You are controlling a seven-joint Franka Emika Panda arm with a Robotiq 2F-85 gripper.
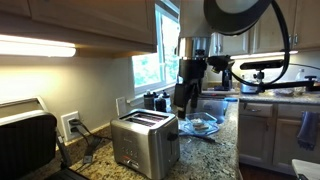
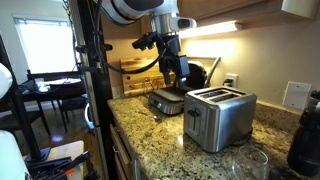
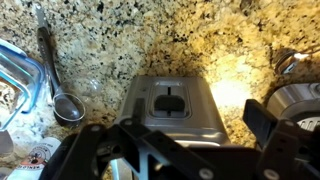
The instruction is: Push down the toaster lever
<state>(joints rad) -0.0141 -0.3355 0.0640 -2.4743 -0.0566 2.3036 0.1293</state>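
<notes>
The toaster (image 1: 145, 140) is a brushed-steel box with two dark slots, standing on the granite counter; it shows in both exterior views (image 2: 220, 115). In the wrist view its narrow end face (image 3: 172, 112) points at me, with the toaster lever (image 3: 172, 100), a small dark tab in a vertical slot. My gripper (image 3: 175, 135) is open and empty, its fingers spread wide to either side of that end face, not touching it. In both exterior views the gripper (image 1: 185, 95) (image 2: 172, 80) hangs above the counter beside the toaster's end, a short gap away.
A metal scoop (image 3: 50, 75) and a blue-rimmed glass container (image 3: 12, 70) lie left of the toaster. The glass container (image 1: 200, 125) sits well to the left of the gripper. A black appliance (image 1: 25, 145) (image 2: 305, 140) stands past the toaster's far end. A drinking glass (image 2: 245, 165) is beside the toaster.
</notes>
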